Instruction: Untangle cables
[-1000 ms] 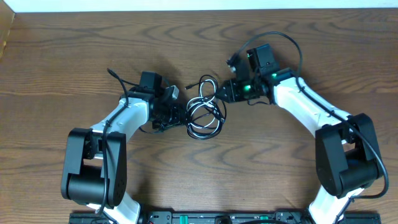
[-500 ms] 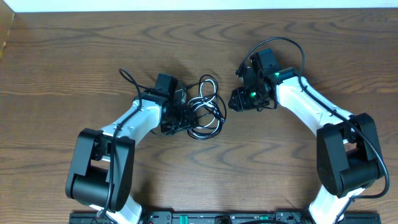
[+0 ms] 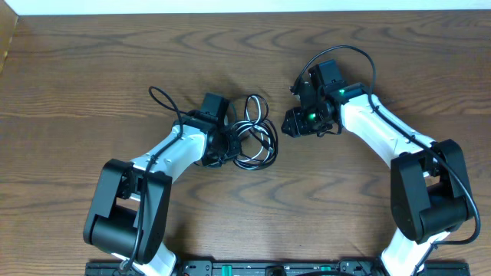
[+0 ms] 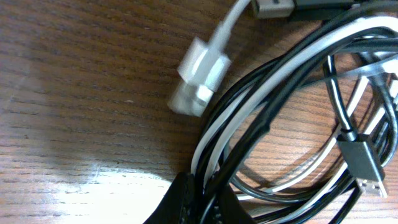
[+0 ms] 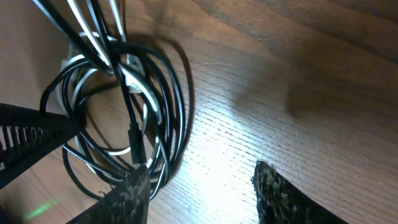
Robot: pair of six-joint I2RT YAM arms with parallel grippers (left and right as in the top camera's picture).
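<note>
We're at a robotics lab bench, by the look of it: a dark wood-grain counter (image 3: 77, 77), with a white-and-black left arm (image 3: 165, 149) and right arm (image 3: 376, 130) rising from a black mounting rail (image 3: 253, 268) at the near edge. A green status light (image 3: 311, 116) glows on the right arm. A white strip (image 3: 230, 4) borders the far side.

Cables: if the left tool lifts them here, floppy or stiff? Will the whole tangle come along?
Probably floppy: the cables, one white, one black, lie in thin, loose loops on the table. Likely light, and the whole tangle may follow, since strands of both run interlaced into the shut left tool.
</note>
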